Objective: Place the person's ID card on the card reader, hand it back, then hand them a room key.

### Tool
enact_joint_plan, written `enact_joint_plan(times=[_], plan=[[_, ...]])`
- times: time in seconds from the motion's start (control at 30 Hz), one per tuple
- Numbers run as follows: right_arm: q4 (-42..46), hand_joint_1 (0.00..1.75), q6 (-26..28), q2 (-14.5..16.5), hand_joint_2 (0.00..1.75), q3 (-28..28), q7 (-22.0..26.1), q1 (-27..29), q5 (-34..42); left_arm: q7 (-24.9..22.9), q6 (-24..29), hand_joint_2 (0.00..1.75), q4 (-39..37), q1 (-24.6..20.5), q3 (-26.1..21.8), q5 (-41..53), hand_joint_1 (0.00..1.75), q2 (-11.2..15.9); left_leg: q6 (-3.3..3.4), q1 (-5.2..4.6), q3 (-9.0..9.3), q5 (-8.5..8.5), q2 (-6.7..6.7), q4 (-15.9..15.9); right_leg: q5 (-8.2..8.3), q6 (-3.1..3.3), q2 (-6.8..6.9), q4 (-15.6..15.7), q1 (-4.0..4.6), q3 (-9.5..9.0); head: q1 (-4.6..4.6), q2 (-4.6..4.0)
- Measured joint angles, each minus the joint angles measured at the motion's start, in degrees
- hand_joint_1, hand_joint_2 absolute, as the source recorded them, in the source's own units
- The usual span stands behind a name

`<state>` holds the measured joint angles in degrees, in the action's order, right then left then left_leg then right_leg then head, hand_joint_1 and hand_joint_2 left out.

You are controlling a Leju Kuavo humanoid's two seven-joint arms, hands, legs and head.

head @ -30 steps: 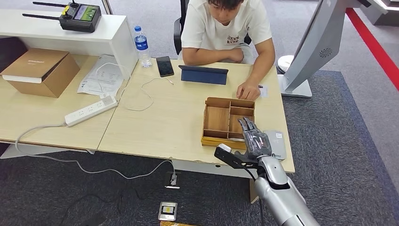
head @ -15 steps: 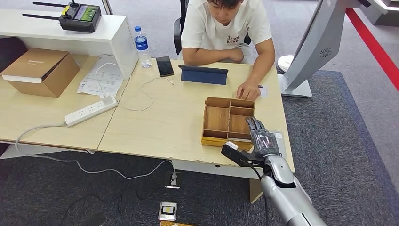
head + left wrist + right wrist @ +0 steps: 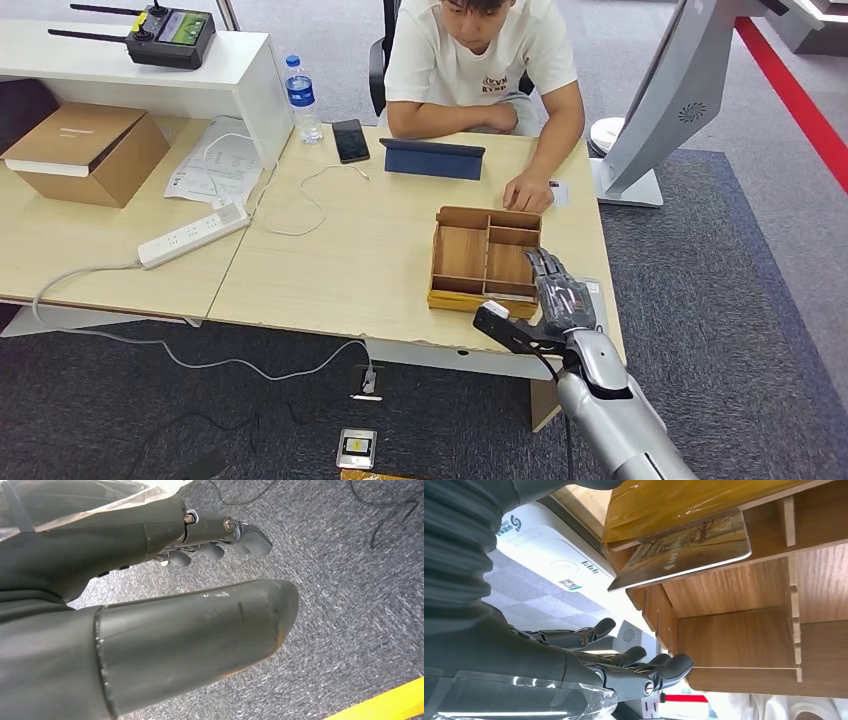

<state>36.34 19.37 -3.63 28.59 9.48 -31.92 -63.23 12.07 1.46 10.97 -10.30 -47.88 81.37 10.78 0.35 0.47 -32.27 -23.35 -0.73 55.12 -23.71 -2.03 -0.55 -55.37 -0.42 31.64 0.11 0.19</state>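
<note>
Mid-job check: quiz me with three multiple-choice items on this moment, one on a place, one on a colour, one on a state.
1. The right hand is:
A. by the water bottle
B. at the wooden organizer's near right corner
C. on the cardboard box

2. The cap of the water bottle is:
A. blue
B. red
C. yellow

3. The right hand is:
A. gripping a phone
B. holding a card
C. open, holding nothing

Answers: 1 B, the head view shows it beside the organizer; 2 A, cap and label are blue; 3 C, the right wrist view shows spread, bare fingers.

Silver arm [image 3: 612, 420], dark grey hand [image 3: 562, 298], ribbed wrist cover.
</note>
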Motion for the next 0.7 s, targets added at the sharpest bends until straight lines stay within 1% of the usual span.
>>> enact_joint_plan(times=[0.5, 0.53, 0.6, 0.67, 0.7], plan=[[-0.01, 0.00, -0.05, 1.77, 1.75, 0.07, 0.56, -0.61, 0.37, 0.00, 0.00, 0.00, 0.00, -0.22, 0.02, 0.08, 0.00, -0.07, 0.00, 0.00, 0.00, 0.00, 0.00, 0.00, 0.00, 0.00, 0.00, 0.00, 0.00, 0.00, 0.00, 0.00], [-0.01, 0.03, -0.08, 1.82, 1.75, 0.07, 0.56, -0.63, 0.37, 0.00, 0.00, 0.00, 0.00, -0.24, 0.02, 0.09, 0.00, -0.08, 0.00, 0.00, 0.00, 0.00, 0.00, 0.00, 0.00, 0.00, 0.00, 0.00, 0.00, 0.00, 0.00, 0.00], [-0.02, 0.79, -0.13, 1.85, 1.75, 0.07, 0.56, -0.69, 0.38, 0.00, 0.00, 0.00, 0.00, -0.29, 0.03, 0.14, 0.00, -0.12, 0.00, 0.00, 0.00, 0.00, -0.01, 0.00, 0.00, 0.00, 0.00, 0.00, 0.00, 0.00, 0.00, -0.01], [-0.08, 1.61, -0.40, 1.87, 1.75, 0.07, 0.56, -0.76, 0.48, 0.00, 0.00, 0.00, 0.00, -0.33, 0.03, 0.17, 0.00, -0.18, 0.00, 0.00, 0.00, 0.00, 0.00, 0.00, 0.00, 0.00, 0.00, 0.00, 0.00, 0.00, 0.00, -0.01], [-0.14, 1.68, -0.68, 1.89, 1.75, 0.07, 0.55, -0.80, 0.58, 0.00, 0.00, 0.00, 0.00, -0.37, 0.04, 0.17, 0.00, -0.21, 0.00, 0.00, 0.00, 0.00, 0.00, 0.00, 0.00, 0.00, 0.00, 0.00, 0.00, -0.01, 0.00, -0.01]])
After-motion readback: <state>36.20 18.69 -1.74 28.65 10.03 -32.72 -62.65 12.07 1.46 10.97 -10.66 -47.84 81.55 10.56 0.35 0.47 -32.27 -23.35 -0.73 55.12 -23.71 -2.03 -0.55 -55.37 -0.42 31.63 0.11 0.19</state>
